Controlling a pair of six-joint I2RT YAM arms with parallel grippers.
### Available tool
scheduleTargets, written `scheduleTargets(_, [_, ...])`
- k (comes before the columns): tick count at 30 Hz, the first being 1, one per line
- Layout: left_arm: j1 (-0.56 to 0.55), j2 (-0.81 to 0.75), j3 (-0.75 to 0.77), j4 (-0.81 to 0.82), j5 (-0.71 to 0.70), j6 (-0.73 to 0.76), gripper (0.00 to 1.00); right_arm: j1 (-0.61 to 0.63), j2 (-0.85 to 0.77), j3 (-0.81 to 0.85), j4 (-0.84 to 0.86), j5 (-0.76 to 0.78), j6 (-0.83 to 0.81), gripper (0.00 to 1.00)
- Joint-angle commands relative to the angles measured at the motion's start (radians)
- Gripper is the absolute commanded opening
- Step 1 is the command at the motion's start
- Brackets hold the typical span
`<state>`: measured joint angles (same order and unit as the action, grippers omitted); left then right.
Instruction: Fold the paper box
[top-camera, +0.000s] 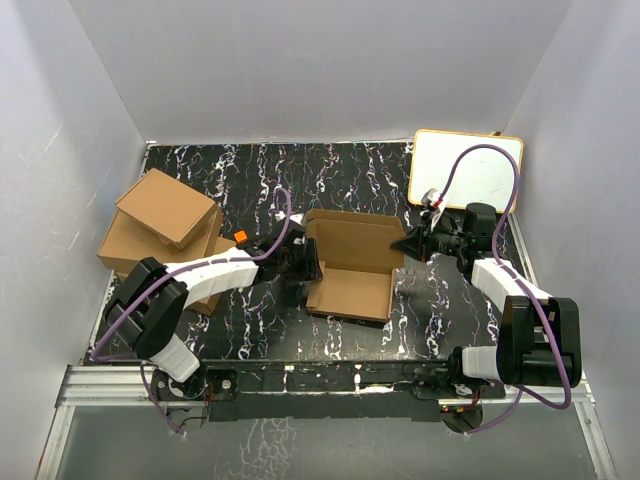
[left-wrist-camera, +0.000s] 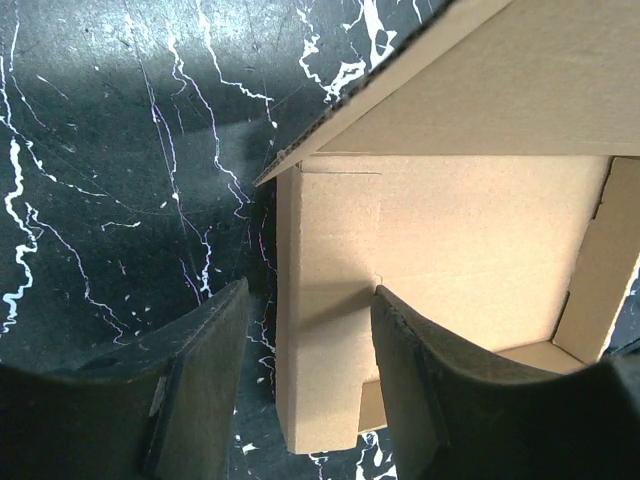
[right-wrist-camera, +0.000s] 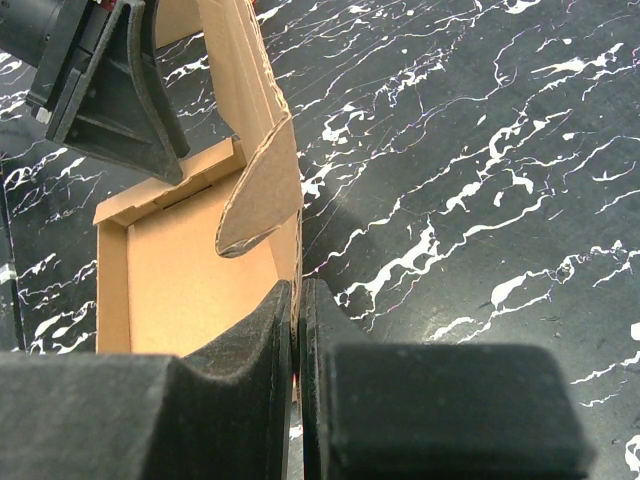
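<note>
The paper box (top-camera: 350, 292) lies open in the middle of the black marbled table, its lid panel (top-camera: 355, 240) standing up at the back. My left gripper (top-camera: 310, 262) is open at the box's left side. In the left wrist view its fingers (left-wrist-camera: 310, 290) straddle the upright left side flap (left-wrist-camera: 320, 340); the inner finger touches the flap's edge and the outer one stands apart from it. My right gripper (top-camera: 408, 243) is shut on the lid panel's right edge, pinched thin between the pads (right-wrist-camera: 297, 285). A curved tuck flap (right-wrist-camera: 262, 190) leans inward above the floor.
Piled ready-made brown cardboard boxes (top-camera: 160, 225) sit at the left of the table (top-camera: 250, 170). A white board with a yellow rim (top-camera: 465, 170) lies at the back right. White walls enclose three sides. A metal rail (top-camera: 320, 380) carries both arm bases at the near edge.
</note>
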<state>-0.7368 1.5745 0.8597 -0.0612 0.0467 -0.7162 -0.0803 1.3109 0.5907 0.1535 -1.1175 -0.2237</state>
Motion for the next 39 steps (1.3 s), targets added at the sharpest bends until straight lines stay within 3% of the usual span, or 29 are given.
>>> scheduleTargets(1, [-0.014,0.020,0.045,-0.093,-0.071,0.019,0.50,0.005,0.001,0.006,0.048,-0.025,-0.023,0.08])
scheduleTargets(12, [-0.016,0.043,0.035,-0.090,-0.086,0.011,0.45,0.005,0.001,0.006,0.047,-0.025,-0.023,0.08])
scheduleTargets(24, [-0.075,0.091,0.114,-0.215,-0.230,0.030,0.41,0.006,0.001,0.006,0.047,-0.025,-0.023,0.08])
scheduleTargets(39, [-0.082,0.119,0.117,-0.244,-0.241,0.039,0.31,0.005,-0.004,0.007,0.047,-0.024,-0.022,0.08])
